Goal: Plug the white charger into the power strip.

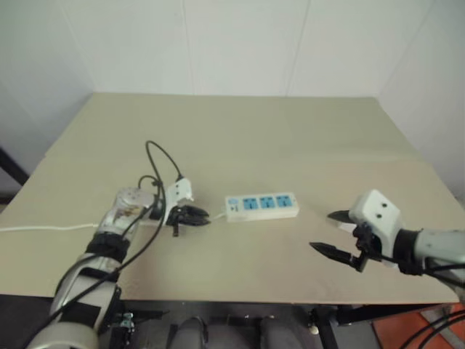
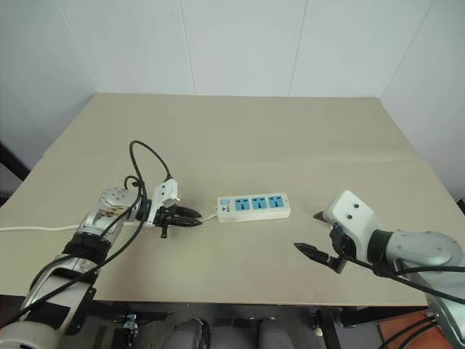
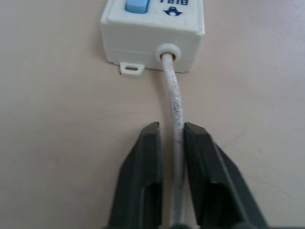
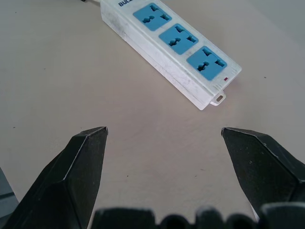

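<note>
A long white rectangular power strip point(image 2: 253, 206) with three blue outlet faces in a row is seen lying flat on the tan tabletop point(image 2: 240, 138), roughly at the middle of the near half. A blue switch is carried at its left end, and a small mounting tab is noted at each end. A thin white cord point(image 3: 174, 112) is seen leaving the left end of the strip and running along the table toward the left edge.

The left gripper point(image 2: 190, 214), with two black fingers, is positioned low at the table just to the left of the strip, pointing toward its cord end. In the left wrist view the fingers point(image 3: 145, 162) are closing around the cord a little way out from the strip's housing, but the cord is not yet pinched between them. The strip itself is not touched by them.

The right gripper point(image 1: 333, 233) is held above the table to the right of the strip, well apart from it. Its two black fingers point(image 4: 83, 157) are spread wide and nothing is held between them; in the right wrist view the strip is seen lying diagonally beyond the tips, all three outlets unoccupied.
</note>
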